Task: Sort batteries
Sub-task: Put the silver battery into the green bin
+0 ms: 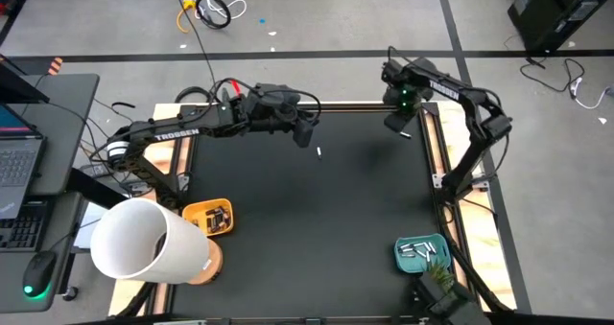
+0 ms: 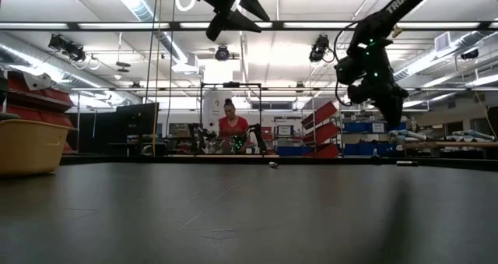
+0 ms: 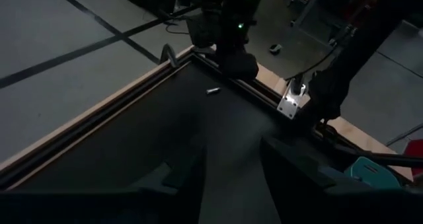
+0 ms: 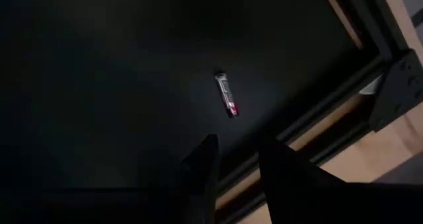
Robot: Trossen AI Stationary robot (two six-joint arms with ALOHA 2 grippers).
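Observation:
A pale battery [image 1: 318,151] lies on the black mat, just toward the near side of my left gripper [image 1: 307,131]. That gripper hangs well above the mat, open and with nothing in it [image 3: 231,171]. A silver battery with a red end [image 4: 228,93] lies flat near the far right corner. It shows small in the left wrist view [image 3: 213,90]. My right gripper [image 1: 401,124] hangs above that corner, pointing down. Its fingers [image 4: 236,156] stand apart with nothing between them, short of the silver battery.
A yellow tray [image 1: 192,210] with batteries sits near the left edge. A teal tray [image 1: 403,258] with batteries sits at the near right. A big white cylinder [image 1: 144,239] stands at the near left corner. Metal rails [image 1: 355,105] frame the mat, and a person sits far behind the table.

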